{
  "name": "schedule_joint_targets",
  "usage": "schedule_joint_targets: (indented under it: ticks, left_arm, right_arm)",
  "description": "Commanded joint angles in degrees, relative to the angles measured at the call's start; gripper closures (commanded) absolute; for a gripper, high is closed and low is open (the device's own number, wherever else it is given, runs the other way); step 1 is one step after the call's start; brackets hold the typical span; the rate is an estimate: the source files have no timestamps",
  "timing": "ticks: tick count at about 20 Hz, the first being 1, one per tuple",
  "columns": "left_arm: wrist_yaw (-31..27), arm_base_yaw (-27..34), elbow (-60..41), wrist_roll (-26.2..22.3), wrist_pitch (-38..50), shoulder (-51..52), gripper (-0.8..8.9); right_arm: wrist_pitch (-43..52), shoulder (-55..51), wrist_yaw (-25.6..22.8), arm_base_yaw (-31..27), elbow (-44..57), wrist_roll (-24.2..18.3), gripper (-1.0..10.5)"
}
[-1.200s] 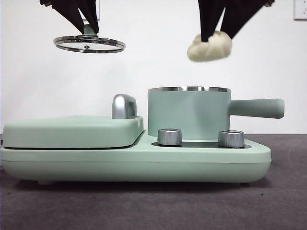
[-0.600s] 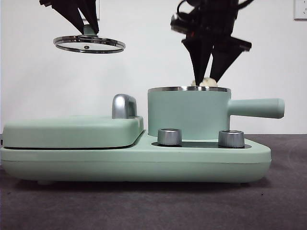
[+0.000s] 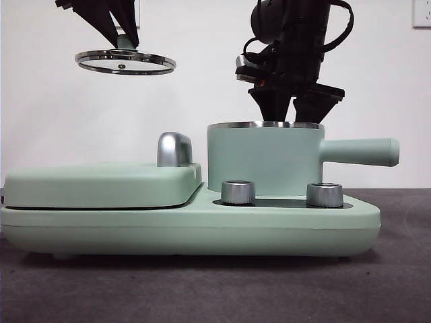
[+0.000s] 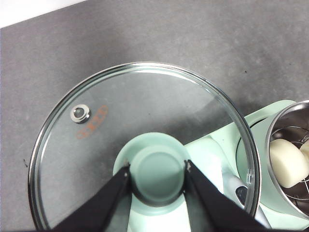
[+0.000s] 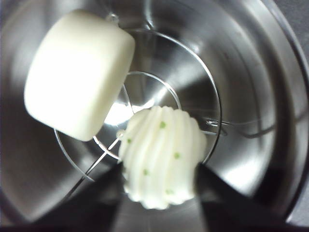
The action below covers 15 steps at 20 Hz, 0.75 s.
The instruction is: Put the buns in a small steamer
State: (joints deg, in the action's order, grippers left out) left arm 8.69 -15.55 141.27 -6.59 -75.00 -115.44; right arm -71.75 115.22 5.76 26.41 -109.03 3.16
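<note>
Right wrist view alone shows right claw (image 5: 159, 181) releasing pleated bun (image 5: 161, 154) inside steamer (image 3: 264, 160), left claw (image 4: 158, 170) gripping lid (image 4: 145, 140)

I am looking at a staged test bench: a mint-green cooking appliance (image 3: 188, 225) sitting on a grey tabletop (image 3: 215, 289) before a bare white wall (image 3: 202, 94).

Inside the small steamer (image 5: 251, 72), all shiny steel, a wire rack (image 5: 212, 121) sits on the bottom. The smooth cream roll (image 5: 77, 72) lies up around ten o'clock on that rack. The pleated bun (image 5: 161, 154) with green specks sits near six o'clock, between the two dark jaws of the right gripper (image 5: 159, 193), touching the roll's lower edge or very nearly
</note>
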Motion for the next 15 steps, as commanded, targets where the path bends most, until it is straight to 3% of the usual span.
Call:
schedule_joint_targets:
  ticks: [1, 4, 10, 15]
  left_arm:
    - [0.1, -0.2, 2.3, 0.2, 1.1, 0.0, 7.93]
    - [0.1, -0.2, 2.3, 0.2, 1.1, 0.0, 7.93]
    - [0.2, -0.2, 2.3, 0.2, 1.1, 0.0, 7.93]
    - [1.5, -0.2, 2.3, 0.3, 1.1, 0.0, 7.93]
  right_arm:
    - [0.1, 0.9, -0.2, 0.3, -1.6, -0.6, 5.6]
    - [-0.7, 0.8, -0.3, 0.3, -2.6, -1.1, 5.5]
    - [-9.5, -0.3, -0.1, 0.5, -14.8, -0.9, 5.5]
    - [-9.8, -12.3, 0.2, 1.4, -8.4, -0.8, 5.5]
